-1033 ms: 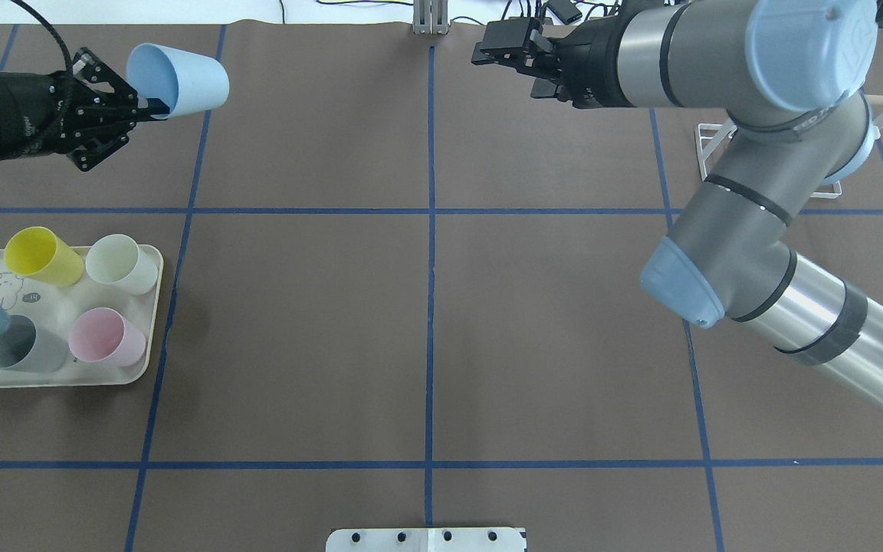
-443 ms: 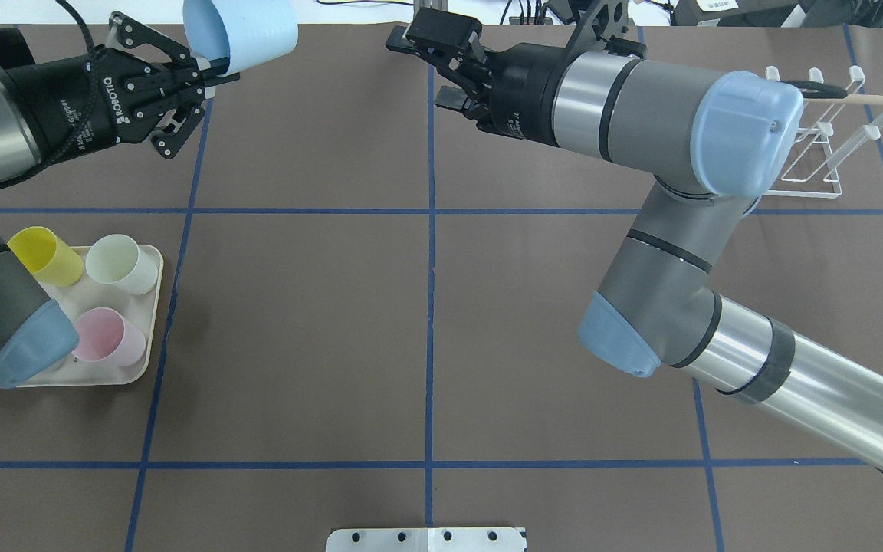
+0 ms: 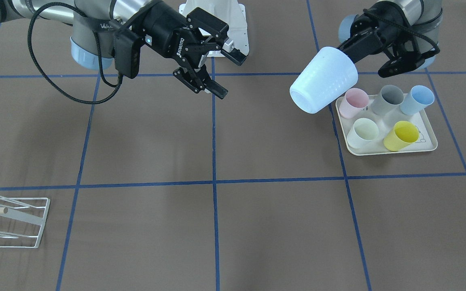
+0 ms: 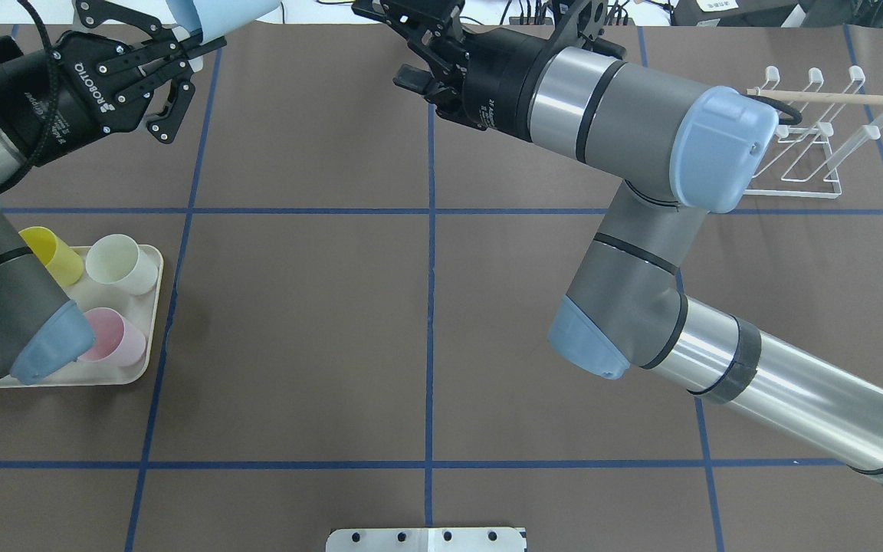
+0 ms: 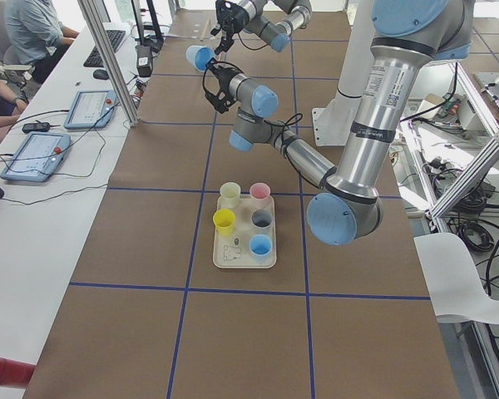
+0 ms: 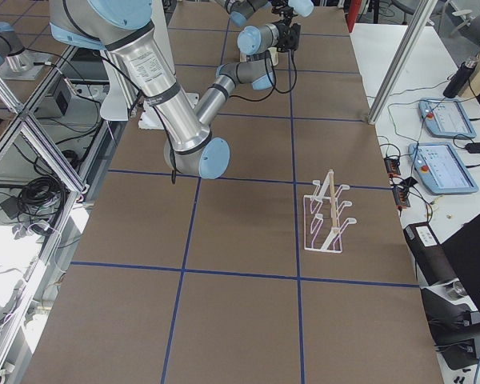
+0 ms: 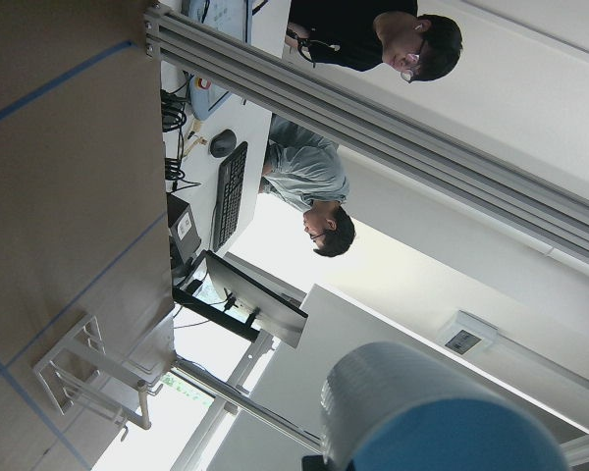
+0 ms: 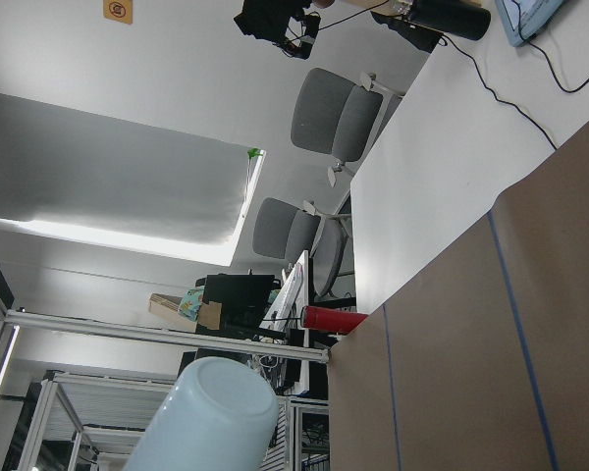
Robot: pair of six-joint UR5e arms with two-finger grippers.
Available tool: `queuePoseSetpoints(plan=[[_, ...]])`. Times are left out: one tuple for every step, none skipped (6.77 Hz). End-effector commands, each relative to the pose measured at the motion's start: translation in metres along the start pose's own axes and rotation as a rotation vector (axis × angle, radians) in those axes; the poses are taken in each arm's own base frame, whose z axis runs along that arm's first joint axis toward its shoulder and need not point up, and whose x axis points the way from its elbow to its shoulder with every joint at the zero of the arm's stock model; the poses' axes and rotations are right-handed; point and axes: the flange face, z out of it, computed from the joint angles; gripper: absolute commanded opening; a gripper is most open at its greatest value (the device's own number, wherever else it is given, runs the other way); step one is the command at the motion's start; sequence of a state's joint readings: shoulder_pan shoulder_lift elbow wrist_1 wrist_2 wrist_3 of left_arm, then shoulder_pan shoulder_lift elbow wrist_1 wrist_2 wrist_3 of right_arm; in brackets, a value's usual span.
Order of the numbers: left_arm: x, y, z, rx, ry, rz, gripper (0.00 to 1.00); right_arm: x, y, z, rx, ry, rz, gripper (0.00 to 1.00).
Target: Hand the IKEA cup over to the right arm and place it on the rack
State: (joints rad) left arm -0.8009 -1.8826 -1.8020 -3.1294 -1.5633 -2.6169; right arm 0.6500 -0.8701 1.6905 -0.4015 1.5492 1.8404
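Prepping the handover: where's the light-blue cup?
Front-facing view, right of centre: the light-blue cup is aloft in the left gripper, between the cream tray and the right gripper.

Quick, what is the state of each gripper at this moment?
Left gripper: closed on the light blue cup, holding it at its rim.
Right gripper: open, jaws wide apart, holding nothing.

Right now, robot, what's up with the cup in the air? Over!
Left gripper shut on cup, tilted, off the table. Right gripper open, apart from cup. Nothing between them. Rack holds no cup yet.
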Motion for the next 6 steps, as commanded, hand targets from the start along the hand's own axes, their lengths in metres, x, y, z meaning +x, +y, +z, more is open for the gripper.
queuePoseSetpoints(plan=[[-0.023, 0.011, 0.027, -0.038, 0.069, -0.083, 0.0, -0.014, 0.007, 0.003, 0.006, -0.072, 0.078, 0.99], [-0.035, 0.022, 0.035, -0.065, 0.097, -0.109, 0.0, -0.013, 0.012, 0.003, -0.003, -0.076, 0.097, 0.99], [-0.042, 0.028, 0.038, -0.07, 0.103, -0.122, 0.0, -0.013, 0.013, 0.003, -0.005, -0.078, 0.099, 0.99], [-0.041, 0.031, 0.041, -0.078, 0.105, -0.124, 0.0, -0.013, 0.013, 0.003, 0.003, -0.09, 0.103, 0.99], [-0.043, 0.035, 0.043, -0.083, 0.103, -0.129, 0.0, -0.013, 0.018, 0.003, 0.004, -0.095, 0.113, 0.99], [-0.044, 0.043, 0.048, -0.099, 0.105, -0.137, 0.0, -0.011, 0.022, 0.004, -0.001, -0.093, 0.116, 0.99]])
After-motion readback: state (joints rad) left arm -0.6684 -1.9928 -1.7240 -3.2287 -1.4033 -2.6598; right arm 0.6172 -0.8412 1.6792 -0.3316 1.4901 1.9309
